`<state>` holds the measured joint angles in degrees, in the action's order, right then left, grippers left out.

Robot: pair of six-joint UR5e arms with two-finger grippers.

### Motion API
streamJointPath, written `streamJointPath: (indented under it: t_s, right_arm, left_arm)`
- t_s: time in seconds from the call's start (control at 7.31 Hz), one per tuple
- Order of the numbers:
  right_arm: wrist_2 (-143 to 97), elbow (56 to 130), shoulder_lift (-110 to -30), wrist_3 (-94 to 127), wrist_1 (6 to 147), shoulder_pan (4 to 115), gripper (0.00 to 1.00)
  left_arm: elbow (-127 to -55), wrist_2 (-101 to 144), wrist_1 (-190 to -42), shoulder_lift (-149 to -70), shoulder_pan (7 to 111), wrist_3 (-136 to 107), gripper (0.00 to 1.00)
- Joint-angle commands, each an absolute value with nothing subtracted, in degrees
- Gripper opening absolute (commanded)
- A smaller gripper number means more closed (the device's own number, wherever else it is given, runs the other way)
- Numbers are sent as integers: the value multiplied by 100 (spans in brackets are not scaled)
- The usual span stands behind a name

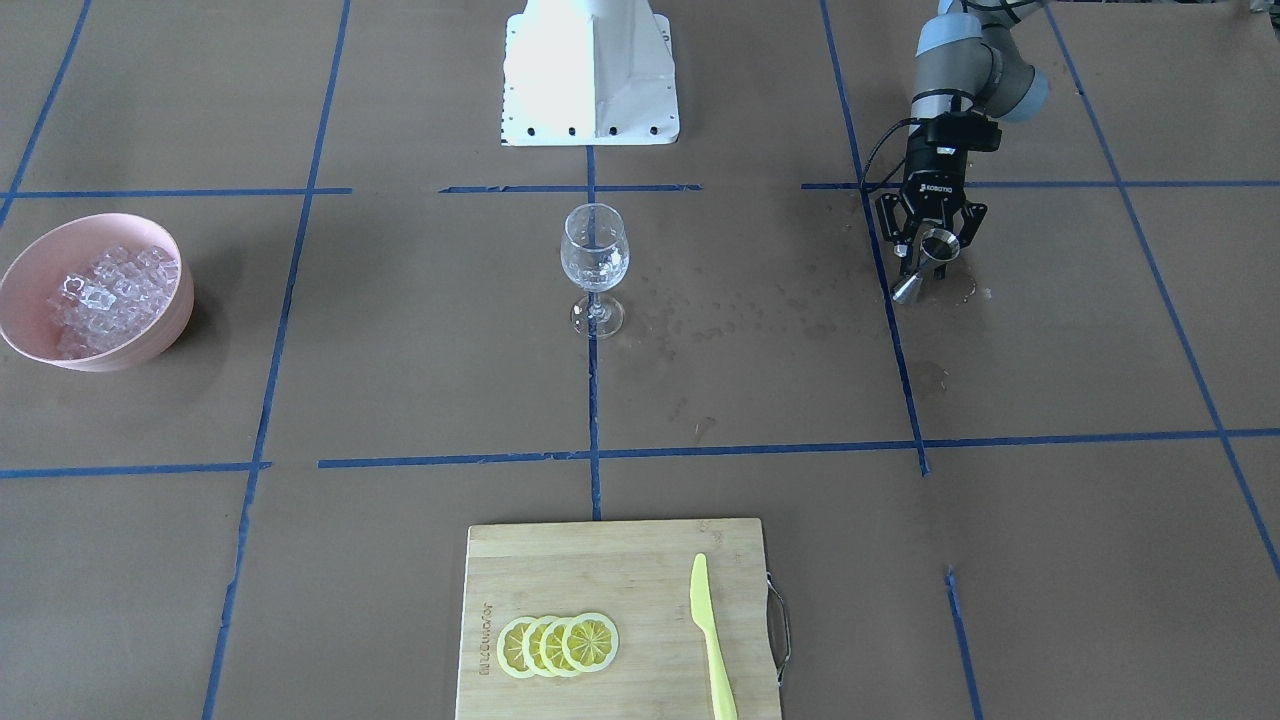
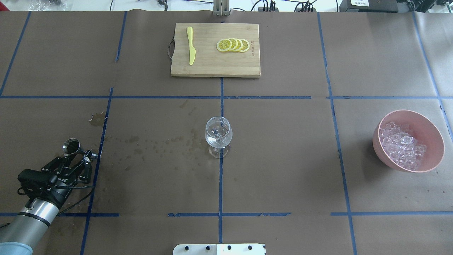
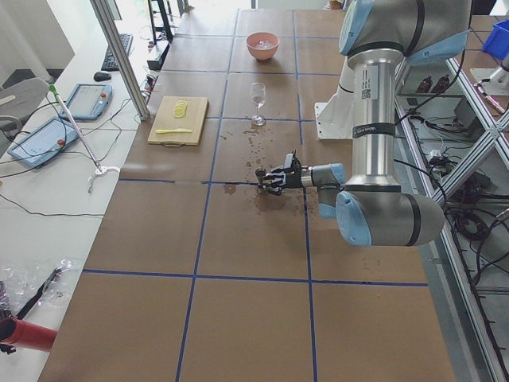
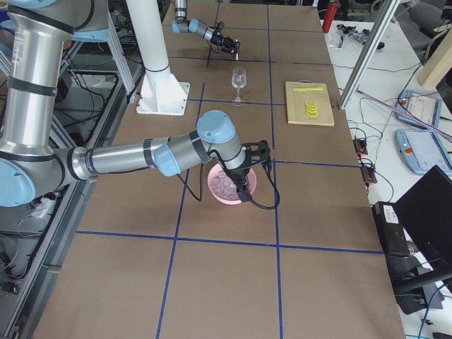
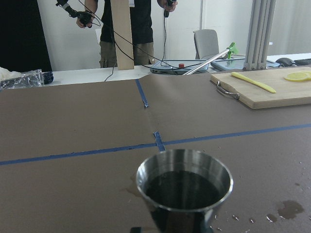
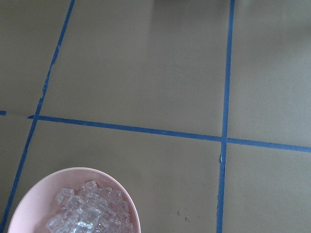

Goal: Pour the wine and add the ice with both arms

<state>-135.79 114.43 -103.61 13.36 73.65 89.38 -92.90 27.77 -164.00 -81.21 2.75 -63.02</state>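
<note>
My left gripper [image 1: 925, 262] is shut on a steel jigger [image 1: 938, 245], held tilted just above the paper at the table's left side; the left gripper [image 2: 82, 157] and the jigger [image 2: 71, 145] also show from overhead. It looks dark inside the jigger [image 5: 183, 179]. A clear wine glass [image 1: 594, 255] stands upright at the table's centre, far from the left gripper. The ice [image 1: 110, 290] fills a pink bowl [image 1: 155, 345]. In the exterior right view my right gripper [image 4: 244, 192] hangs over that bowl [image 4: 214, 189]; it is open.
A wooden cutting board [image 1: 600, 570] with lemon slices [image 1: 558, 645] and a yellow knife [image 1: 708, 630] lies on the operators' side. The white pedestal [image 1: 590, 70] stands behind the glass. Wet spots [image 1: 740, 320] mark the paper. A person [image 5: 124, 29] stands beyond the table.
</note>
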Motion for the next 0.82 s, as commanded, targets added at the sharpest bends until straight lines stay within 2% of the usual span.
streamJointPath:
  t_s: [0.0, 0.68]
  right_arm:
    - [-13579, 11443, -10362, 1336, 7365, 8938, 100]
    - [-13579, 11452, -10371, 1327, 7356, 8938, 100]
  left_arm:
    - [-9299, 2777, -16409, -8121, 255, -6302, 49]
    - [-9246, 2769, -16567, -8112, 264, -6293, 51]
